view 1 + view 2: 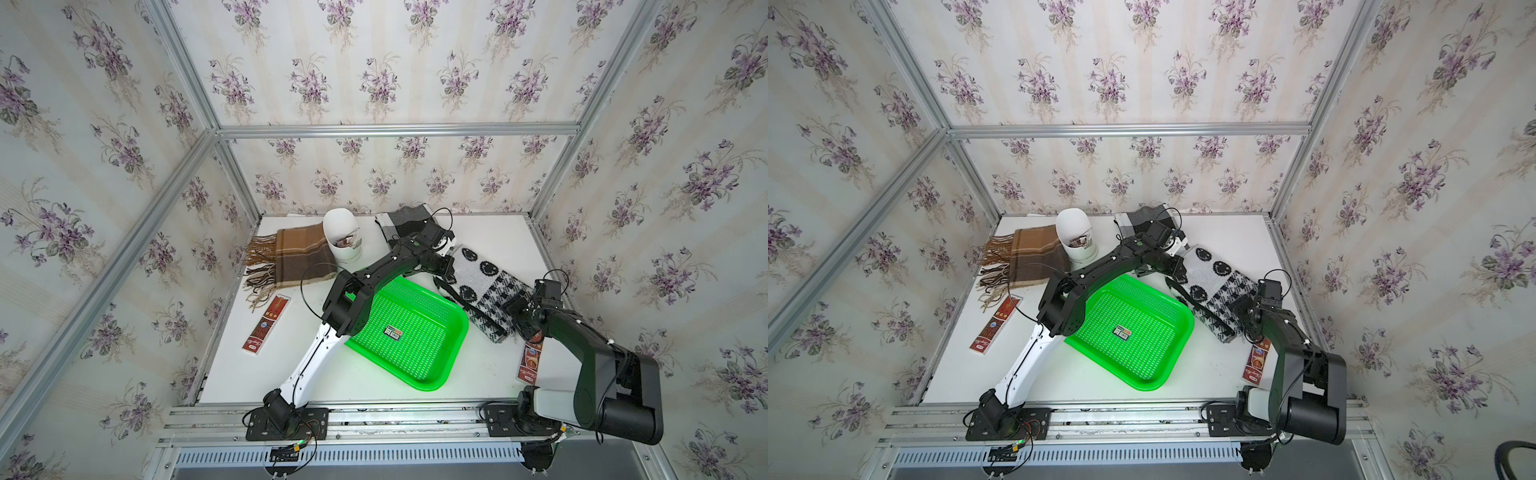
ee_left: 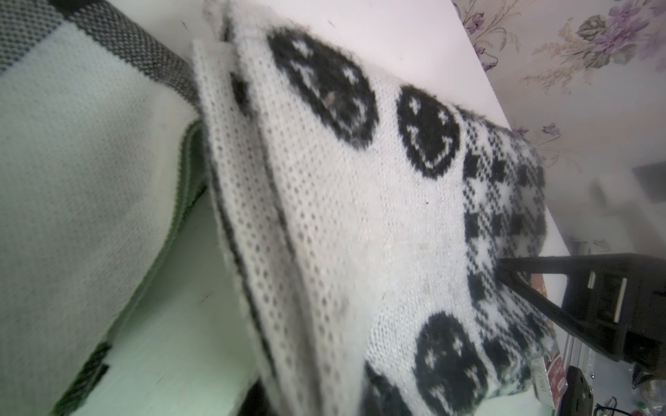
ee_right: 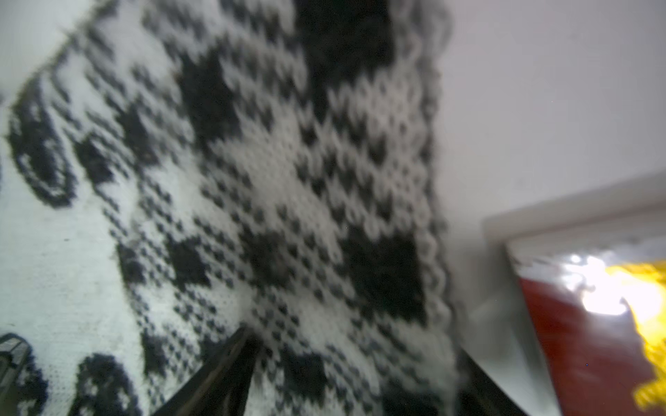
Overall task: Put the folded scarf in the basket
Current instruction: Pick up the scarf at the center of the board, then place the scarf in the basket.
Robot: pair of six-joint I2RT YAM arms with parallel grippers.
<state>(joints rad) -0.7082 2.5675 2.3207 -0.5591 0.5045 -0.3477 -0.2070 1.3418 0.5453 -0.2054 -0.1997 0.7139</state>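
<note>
Folded black-and-white knit scarf with smiley faces and a houndstooth end (image 1: 482,291) lies on the white counter (image 1: 374,374), just beside the right rim of the bright green perforated plastic basket (image 1: 419,316). It is not in the basket yet.

Left claw (image 1: 449,269) is pressed together at the scarf's far smiley end. The wrist view shows the layers bunched up toward the camera, so it looks like a pinch on that end.

Right claw (image 1: 509,309) is spread, with fingers (image 3: 223,367) straddling the houndstooth end and no squeeze visible.

Step in hand: grasp both ends. Probably close the right claw through all layers, then lift level so the fold holds.

Edges and room:
- The scarf must clear the basket rim.
- The left elbow (image 1: 349,303) overhangs the basket's far-left corner, so the middle and near side look free.
- The grey-white scarf (image 1: 403,220) touches the pinched end and may drag.
- The red flat packet (image 1: 530,361) sits near the right claw.
</note>
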